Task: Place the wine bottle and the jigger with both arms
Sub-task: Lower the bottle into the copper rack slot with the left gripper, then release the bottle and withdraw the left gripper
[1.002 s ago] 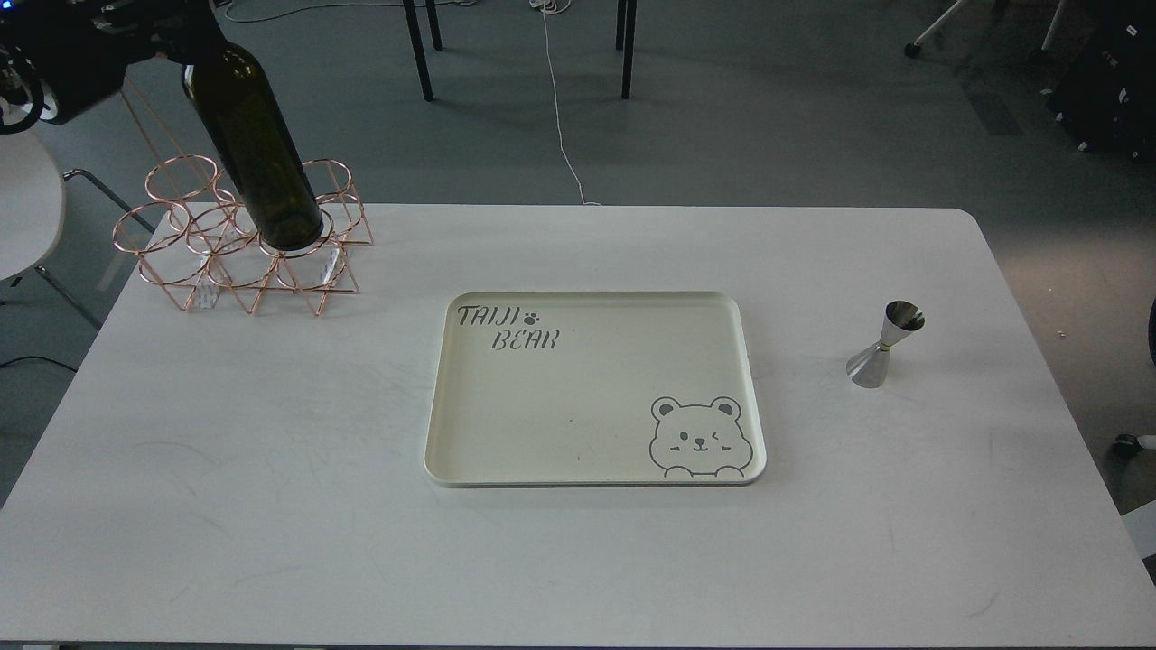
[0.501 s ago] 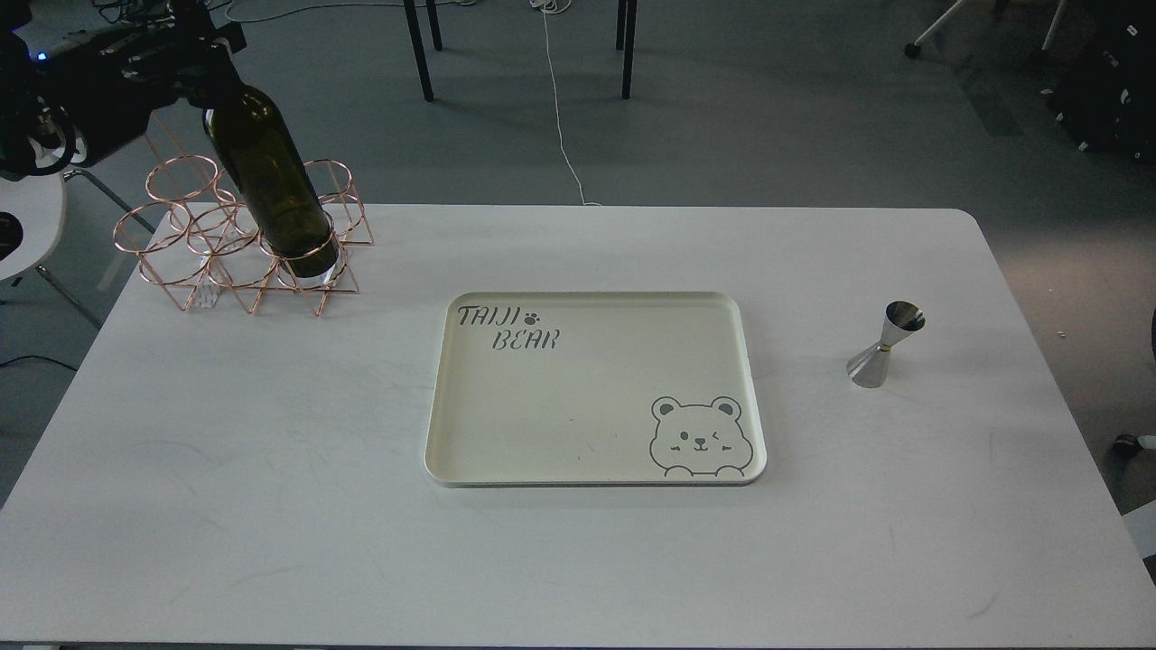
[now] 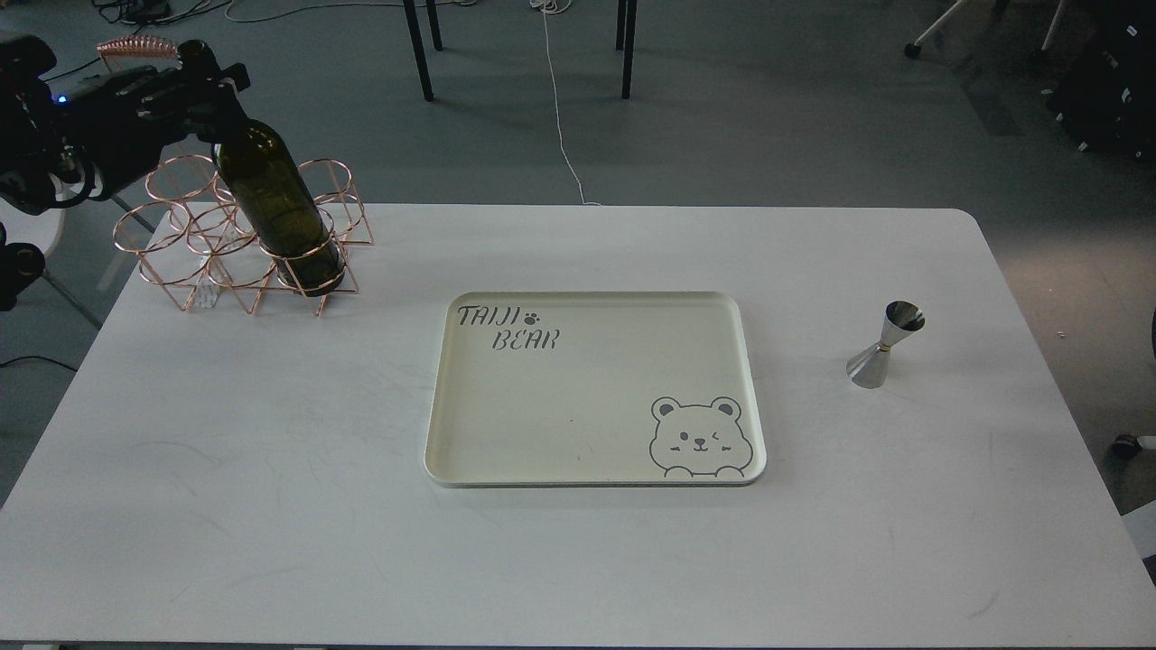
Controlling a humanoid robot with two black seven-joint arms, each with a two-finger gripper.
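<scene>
The dark olive-green wine bottle (image 3: pixel 275 208) stands tilted inside the front right ring of a copper wire rack (image 3: pixel 194 239) at the table's back left. My left gripper (image 3: pixel 203 81) is shut on the bottle's neck, coming in from the left edge. The steel jigger (image 3: pixel 885 346) stands upright on the white table at the right, apart from everything. My right arm and gripper are out of view.
A cream tray (image 3: pixel 596 460) printed with a bear and "TAIJI BEAR" lies in the table's middle. Chair legs (image 3: pixel 420 50) and a white cable (image 3: pixel 560 108) are on the floor behind the table. A white chair (image 3: pixel 27 253) stands at the far left.
My left gripper has lowered the bottle into the rack's ring; the bottle's base has sunk from the ring's top to near the table.
</scene>
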